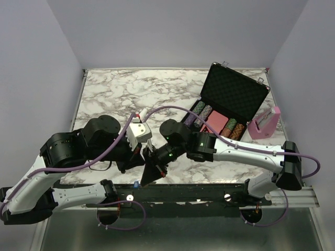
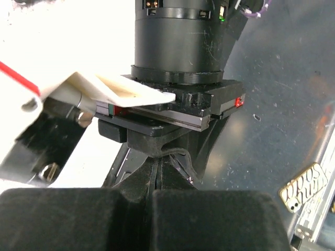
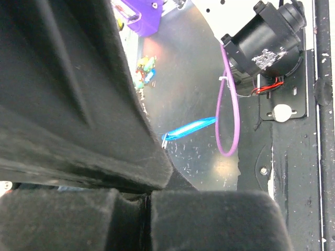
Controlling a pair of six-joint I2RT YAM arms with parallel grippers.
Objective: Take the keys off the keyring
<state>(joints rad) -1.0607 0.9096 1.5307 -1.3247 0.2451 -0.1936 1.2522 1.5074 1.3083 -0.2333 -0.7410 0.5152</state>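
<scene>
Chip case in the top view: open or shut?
Open. The case has its foam-lined half raised, and chips show in the lower half.

You had the left gripper (image 2: pixel 152 214) filling the bottom of the frame, its two black pads pressed together along a thin seam. Just above it, at centre, the right gripper (image 2: pixel 158 172) pointed down with its fingers drawn together, under a black cylinder (image 2: pixel 183 36) at top centre. A white bracket (image 2: pixel 112 89) came in from the left. A gold patterned object (image 2: pixel 306 185) lay at lower right.
</scene>
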